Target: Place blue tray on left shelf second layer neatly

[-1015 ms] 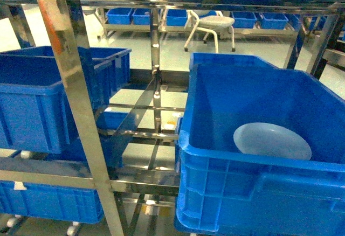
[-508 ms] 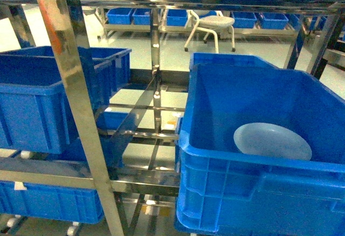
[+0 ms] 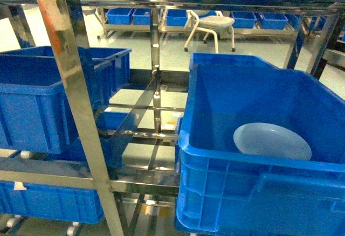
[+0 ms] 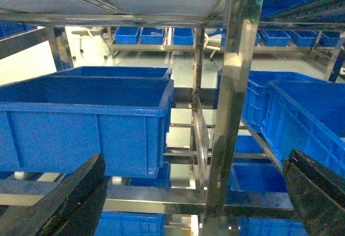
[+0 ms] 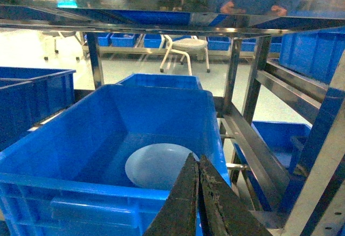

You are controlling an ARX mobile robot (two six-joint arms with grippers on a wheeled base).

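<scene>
The blue tray (image 3: 272,141) lies flat on the bottom of a deep blue crate (image 3: 215,193) on the right part of the rack, so the task is at its first step: the tray is not yet taken and nothing is carried. In the right wrist view the right tool (image 5: 197,198) has its two fingers pressed together, with nothing between them, and it stands just before the near wall of this crate; the tray (image 5: 159,165) is ahead of the tool and lower than it, behind that wall. In the left wrist view the left tool (image 4: 188,203) is spread wide, one finger at each lower corner of the picture, and it holds nothing; ahead of it are another blue crate (image 4: 81,123) and a shiny upright post (image 4: 229,123). The left shelf second layer (image 3: 145,136), with its steel bars, shows a free part between the two crates, to the left of the right tool. I judge that the next move asks the right tool to open, go over the crate wall and come down to the tray rim, because the tray is shallow and smooth and offers only the raised rim to grip. After this it must be lifted clear of the high wall before it goes toward the shelf.
</scene>
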